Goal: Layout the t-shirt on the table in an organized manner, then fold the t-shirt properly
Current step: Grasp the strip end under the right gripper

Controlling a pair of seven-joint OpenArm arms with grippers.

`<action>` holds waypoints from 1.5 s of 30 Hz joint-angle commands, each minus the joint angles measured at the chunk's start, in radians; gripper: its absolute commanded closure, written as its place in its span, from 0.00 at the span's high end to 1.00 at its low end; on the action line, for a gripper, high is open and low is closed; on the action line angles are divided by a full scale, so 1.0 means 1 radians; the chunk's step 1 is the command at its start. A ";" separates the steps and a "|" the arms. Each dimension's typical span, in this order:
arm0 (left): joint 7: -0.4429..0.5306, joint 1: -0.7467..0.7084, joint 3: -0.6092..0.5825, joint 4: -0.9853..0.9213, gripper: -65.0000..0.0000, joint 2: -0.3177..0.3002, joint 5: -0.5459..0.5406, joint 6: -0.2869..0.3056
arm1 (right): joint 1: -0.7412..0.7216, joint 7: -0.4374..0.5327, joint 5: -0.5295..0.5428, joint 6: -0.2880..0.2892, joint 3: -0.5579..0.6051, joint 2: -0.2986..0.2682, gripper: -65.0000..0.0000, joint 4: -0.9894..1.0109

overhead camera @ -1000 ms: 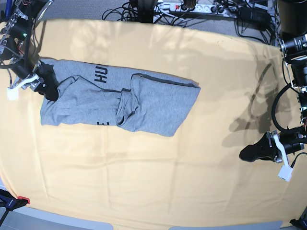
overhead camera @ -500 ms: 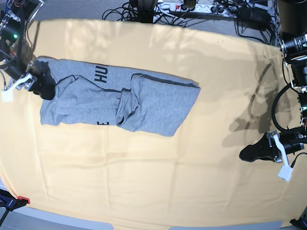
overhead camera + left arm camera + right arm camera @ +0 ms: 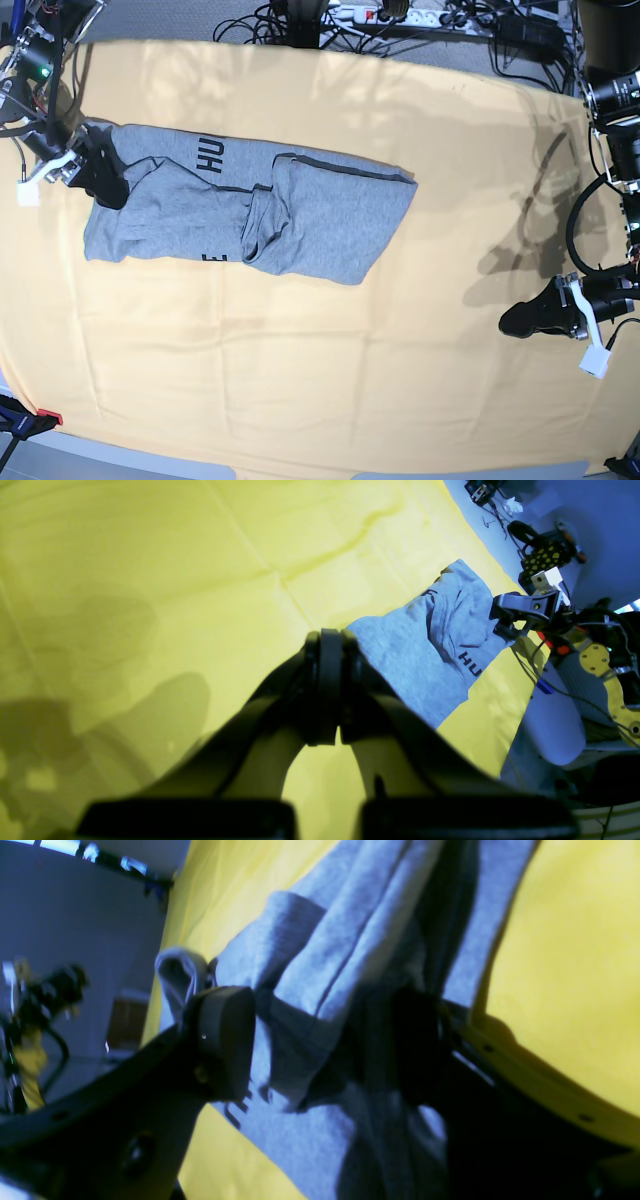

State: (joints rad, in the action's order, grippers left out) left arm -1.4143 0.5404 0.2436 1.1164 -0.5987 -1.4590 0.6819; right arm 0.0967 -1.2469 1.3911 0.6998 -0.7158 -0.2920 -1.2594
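In the left wrist view, the left gripper (image 3: pixel 327 695) with its black fingers is fully closed, pad against pad, with nothing between them. It hangs over bare yellow cloth of the large table with the pale yellow-orange cover (image 3: pixel 150 580). The heather-grey short-sleeved cotton t-shirt with black block letters (image 3: pixel 430 645) lies well apart from this gripper, beyond its fingertips and toward the far edge of the table. At the far end of the shirt the right gripper (image 3: pixel 510 617) is seen, right at the grey cloth.

In the right wrist view, the right gripper (image 3: pixel 320 1040) stands wide open. The folded grey cloth of the t-shirt (image 3: pixel 320 955) fills the space between the two black fingers (image 3: pixel 225 1035), and one pad lies beside a rolled hem. The jaws are around the cloth but not closed on it, so I judge that nothing is held yet.

In the base view, the t-shirt (image 3: pixel 250 205) lies in the far left part of the table (image 3: pixel 350 350), bunched and partly folded over itself. Its long axis runs along the width of the table, from the right gripper (image 3: pixel 95 170) at its left end toward the middle. The left gripper (image 3: pixel 530 315) rests near the right edge of the table, well apart from the shirt. So the right arm is much the nearer one, and I judge that the next move, taking the left end of the shirt to spread it out, belongs to it.
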 commanded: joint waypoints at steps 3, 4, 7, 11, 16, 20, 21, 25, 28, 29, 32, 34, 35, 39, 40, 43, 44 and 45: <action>0.018 0.027 0.008 0.016 0.00 -0.020 -0.025 -0.002 | -0.024 -0.003 0.000 -0.002 0.002 -0.013 0.69 0.035; 0.018 0.027 0.008 0.016 0.00 -0.019 -0.025 -0.002 | -0.026 -0.003 -0.014 -0.002 0.002 -0.013 0.69 0.036; 0.018 0.027 0.008 0.016 0.00 -0.019 -0.025 -0.002 | -0.025 -0.004 -0.066 -0.002 0.003 -0.013 0.69 0.036; 0.018 0.027 0.008 0.016 0.00 -0.019 -0.025 -0.002 | -0.025 -0.006 -0.117 -0.002 0.024 -0.014 0.69 0.036; 0.018 0.027 0.008 0.016 0.00 -0.019 -0.025 -0.002 | -0.036 -0.050 -0.120 -0.002 0.106 -0.015 0.51 0.035; 0.018 0.027 0.008 0.016 0.00 -0.019 -0.025 -0.002 | -0.088 -0.050 -0.197 -0.002 0.126 -0.018 0.00 0.035; 0.018 0.028 0.008 0.016 0.00 -0.019 -0.025 -0.002 | -0.102 -0.050 -0.200 -0.002 0.126 -0.025 0.00 0.034; 0.018 0.027 0.008 0.016 0.00 -0.019 -0.025 -0.002 | -0.127 -0.058 -0.198 -0.002 0.126 -0.068 0.00 -0.048; 0.018 0.028 0.007 0.016 0.00 -0.019 -0.025 -0.002 | -0.126 -0.127 -0.198 -0.002 0.114 -0.082 0.00 -0.194; 0.018 0.028 0.008 0.016 0.00 -0.019 -0.025 -0.001 | -0.126 -0.149 -0.197 -0.002 0.108 -0.081 0.00 -0.251; 0.018 0.027 0.008 0.016 0.00 -0.019 -0.025 -0.001 | -0.121 -0.149 -0.196 -0.002 0.080 -0.080 0.00 -0.418; 0.018 0.027 0.008 0.016 0.00 -0.019 -0.025 -0.001 | -0.115 -0.149 -0.195 -0.002 0.055 -0.079 0.00 -0.514; 0.018 0.027 0.008 0.016 0.00 -0.019 -0.025 -0.001 | -0.106 -0.149 -0.195 -0.002 0.042 -0.079 0.00 -0.558; 0.018 0.027 0.008 0.016 0.00 -0.019 -0.025 0.000 | -0.056 -0.149 -0.191 -0.002 0.018 -0.079 0.00 -0.699; 0.018 0.027 0.008 0.016 0.00 -0.019 -0.025 0.003 | -0.040 -0.149 -0.183 -0.002 0.018 -0.077 0.00 -0.729; 0.018 0.027 0.008 0.016 0.00 -0.019 -0.025 0.006 | 0.003 -0.149 -0.097 -0.002 0.018 -0.057 0.00 -0.809; 0.018 0.027 0.008 0.016 0.00 -0.019 -0.025 0.006 | 0.016 -0.149 -0.045 -0.002 0.018 -0.043 0.00 -0.830; 0.018 0.027 0.008 0.016 0.00 -0.019 -0.025 0.006 | 0.027 -0.149 0.011 -0.002 0.021 -0.025 0.00 -0.848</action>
State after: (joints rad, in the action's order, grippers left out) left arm -1.4147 0.5404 0.2436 1.1168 -0.5987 -1.4590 0.6865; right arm 0.1337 -1.4242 1.3804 0.6918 -0.6910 -0.3012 -2.0930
